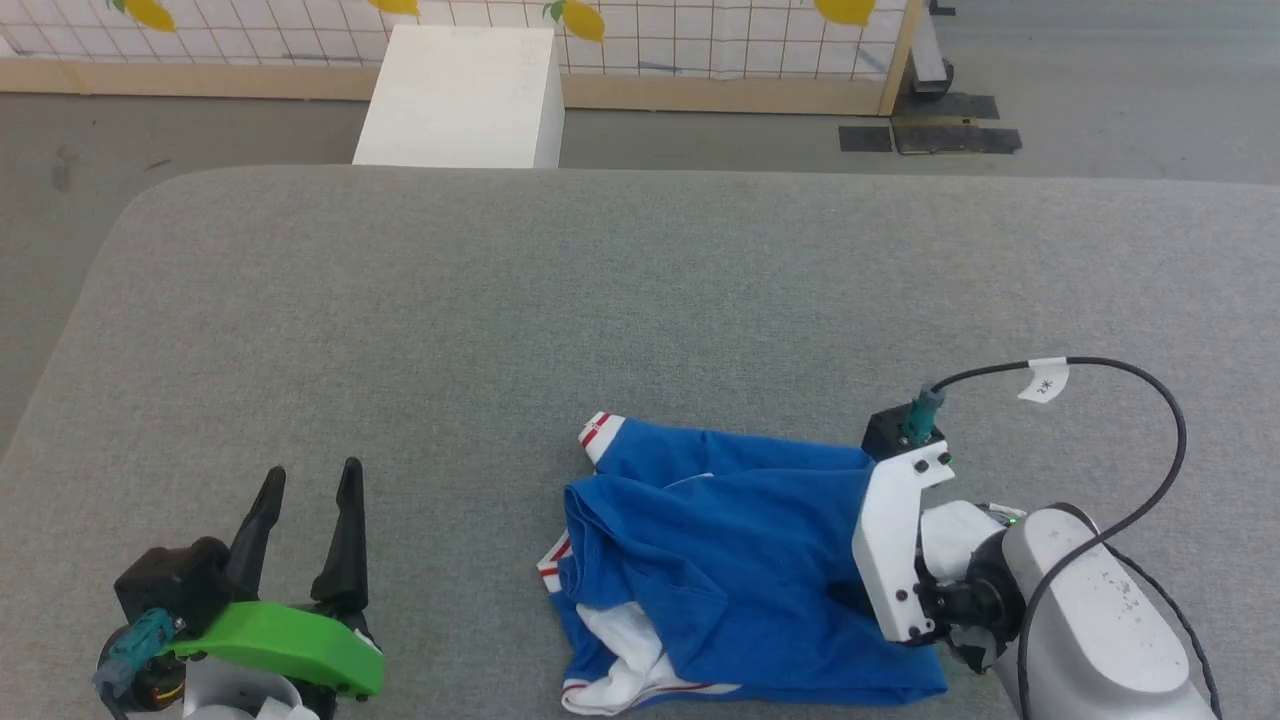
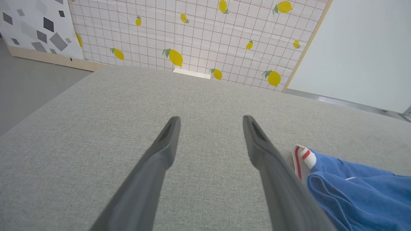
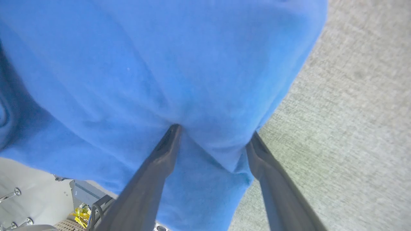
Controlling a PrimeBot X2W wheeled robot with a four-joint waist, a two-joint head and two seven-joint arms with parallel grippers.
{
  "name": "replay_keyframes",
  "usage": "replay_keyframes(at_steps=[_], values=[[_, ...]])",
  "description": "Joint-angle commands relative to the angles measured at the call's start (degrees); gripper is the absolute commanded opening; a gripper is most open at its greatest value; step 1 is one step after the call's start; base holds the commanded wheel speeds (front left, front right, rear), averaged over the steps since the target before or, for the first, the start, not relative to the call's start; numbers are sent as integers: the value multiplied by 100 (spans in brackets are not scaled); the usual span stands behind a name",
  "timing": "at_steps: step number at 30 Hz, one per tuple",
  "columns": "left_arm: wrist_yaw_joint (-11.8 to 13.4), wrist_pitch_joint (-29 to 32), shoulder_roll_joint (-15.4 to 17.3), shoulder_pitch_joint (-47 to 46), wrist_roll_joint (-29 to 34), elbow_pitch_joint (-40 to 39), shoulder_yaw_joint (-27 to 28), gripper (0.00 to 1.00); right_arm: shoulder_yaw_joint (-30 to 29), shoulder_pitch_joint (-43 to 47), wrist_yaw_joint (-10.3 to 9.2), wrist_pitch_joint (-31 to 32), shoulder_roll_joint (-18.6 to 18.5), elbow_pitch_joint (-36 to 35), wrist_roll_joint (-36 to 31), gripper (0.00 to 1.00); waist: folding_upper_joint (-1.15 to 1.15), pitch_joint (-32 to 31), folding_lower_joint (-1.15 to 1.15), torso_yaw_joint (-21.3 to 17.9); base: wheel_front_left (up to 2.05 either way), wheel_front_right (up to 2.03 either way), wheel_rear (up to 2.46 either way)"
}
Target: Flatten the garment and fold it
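Note:
The garment (image 1: 720, 530), bright blue with red-and-white striped cuffs, lies crumpled on the grey padded table (image 1: 500, 300) near its front edge, right of centre. My right gripper (image 3: 213, 131) stands open at the garment's right edge, a fold of blue cloth (image 3: 160, 64) bulging between its spread fingers. In the head view its white wrist mount (image 1: 895, 540) covers the fingers. My left gripper (image 1: 311, 472) is open and empty at the front left, well clear of the cloth. In the left wrist view that gripper (image 2: 211, 118) has the garment's striped cuff (image 2: 301, 157) just to its right.
A white box (image 1: 465, 95) stands on the floor beyond the table's far edge, in front of a lemon-print grid panel (image 1: 700, 40). A black cable (image 1: 1150, 450) loops above my right forearm. Bare grey table surface stretches to the left and behind the garment.

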Motion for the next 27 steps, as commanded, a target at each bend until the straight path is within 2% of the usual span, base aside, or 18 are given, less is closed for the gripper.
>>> replay_keyframes(at_steps=[1, 2, 18, 22, 27], values=[[-42, -58, -8, -126, -65, 14, 9, 100, 72, 96, -6, 57, 109, 120, 10, 17, 0, 17, 0, 8, 0, 0, 0], [-46, -62, -9, -132, -68, 25, 11, 100, 66, 93, -6, 57, 115, 124, 15, 0, 0, 18, 0, 8, 0, 0, 0], [-40, -111, -26, -89, -86, 107, 10, 100, 209, -154, -6, -27, -35, -75, 196, 0, 0, -179, 0, -103, 0, 0, 0], [-35, -121, -46, -54, -101, 77, 4, 100, 329, -293, -6, -16, -149, -157, 240, 0, 0, -197, 0, -218, 0, 0, 0], [-24, -135, -85, -11, -120, 21, 1, 100, 506, -562, -6, 48, -381, -251, 291, 0, 0, -169, 0, -562, 0, 0, 0]])
